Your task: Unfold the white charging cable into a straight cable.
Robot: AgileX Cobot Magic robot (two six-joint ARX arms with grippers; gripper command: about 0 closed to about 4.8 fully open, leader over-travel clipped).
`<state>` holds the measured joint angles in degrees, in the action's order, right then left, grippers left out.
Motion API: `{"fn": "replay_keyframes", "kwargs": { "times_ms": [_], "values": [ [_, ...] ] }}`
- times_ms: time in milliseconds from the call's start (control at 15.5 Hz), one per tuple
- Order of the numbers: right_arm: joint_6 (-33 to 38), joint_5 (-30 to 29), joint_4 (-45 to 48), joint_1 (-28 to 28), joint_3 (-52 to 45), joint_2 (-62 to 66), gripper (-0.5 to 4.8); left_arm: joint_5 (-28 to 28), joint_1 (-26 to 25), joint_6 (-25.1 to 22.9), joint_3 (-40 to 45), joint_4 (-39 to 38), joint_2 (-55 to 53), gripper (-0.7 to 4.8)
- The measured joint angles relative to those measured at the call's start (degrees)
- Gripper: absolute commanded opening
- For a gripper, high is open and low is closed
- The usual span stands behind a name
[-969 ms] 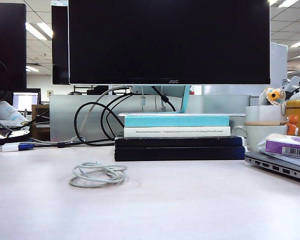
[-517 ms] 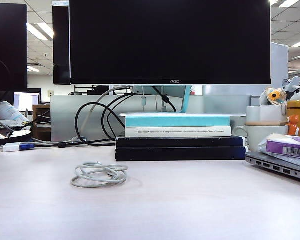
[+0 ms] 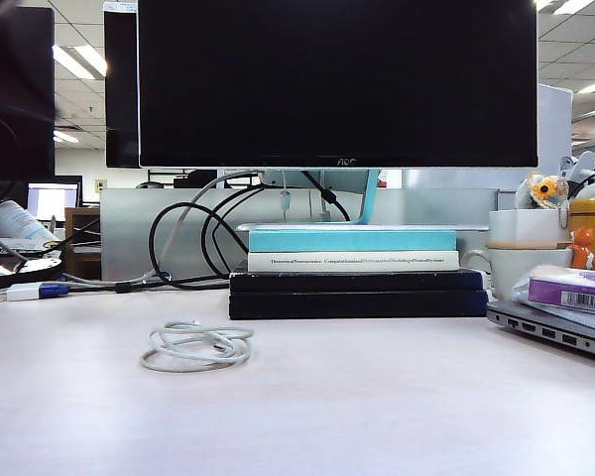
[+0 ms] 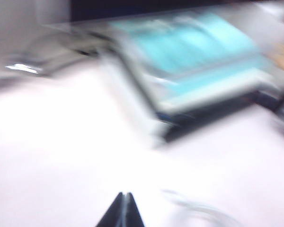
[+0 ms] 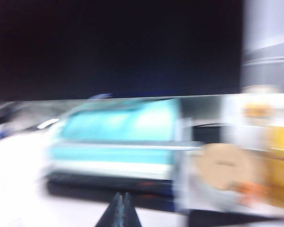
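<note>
The white charging cable [image 3: 196, 347] lies in a loose coil on the pale desk, left of centre and in front of the book stack. The left wrist view is blurred by motion. There my left gripper [image 4: 124, 195] is shut and empty above the desk, with the cable [image 4: 199, 209] a faint smear beside its tips. My right gripper [image 5: 120, 195] is also shut and empty, pointing at the book stack [image 5: 118, 137]. Neither gripper shows in the exterior view.
A stack of books [image 3: 355, 273] under a large monitor [image 3: 337, 84] stands behind the cable, with black looping cords [image 3: 183, 243] to its left. A laptop [image 3: 550, 327], a purple box [image 3: 573, 290], a cup [image 3: 516, 263] and toys crowd the right edge.
The coiled cable lies where it was. A dark blur has appeared at the top left corner of the exterior view.
</note>
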<state>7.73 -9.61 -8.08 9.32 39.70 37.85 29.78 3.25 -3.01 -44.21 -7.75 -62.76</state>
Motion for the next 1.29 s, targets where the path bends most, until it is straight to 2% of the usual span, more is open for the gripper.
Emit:
{"fn": "replay_keyframes", "kwargs": {
  "times_ms": [194,323,581,904,969,1098,1292],
  "values": [
    [-0.1,-9.0,-0.5,0.0,3.6,9.4,-0.01,0.7,5.8,-2.0,-0.6,-0.5,-3.0,0.87],
    [-0.1,-16.9,-2.1,0.0,7.2,17.1,-0.01,-1.6,10.3,-4.0,-0.7,-1.7,-4.9,1.44],
    [-0.4,-26.2,-4.0,0.0,8.8,25.6,-0.01,-3.0,12.7,-4.5,-0.8,-4.4,-11.3,1.49],
    [-5.9,-24.9,-3.7,0.0,8.9,30.8,0.0,-3.0,14.0,-5.2,-2.3,-9.4,-17.4,1.54],
    [-6.0,-24.9,-3.5,0.0,8.9,31.5,0.0,-3.0,14.6,-5.2,-2.7,-9.7,-18.3,1.73],
    [-6.1,-24.9,-3.6,0.1,8.9,32.8,0.0,-3.0,16.1,-5.3,-3.0,-10.0,-20.1,2.48],
    [-6.3,-24.9,-3.4,0.0,8.9,33.2,0.0,-4.5,18.0,-5.4,-5.7,-11.2,-22.8,2.47]
  ]
}}
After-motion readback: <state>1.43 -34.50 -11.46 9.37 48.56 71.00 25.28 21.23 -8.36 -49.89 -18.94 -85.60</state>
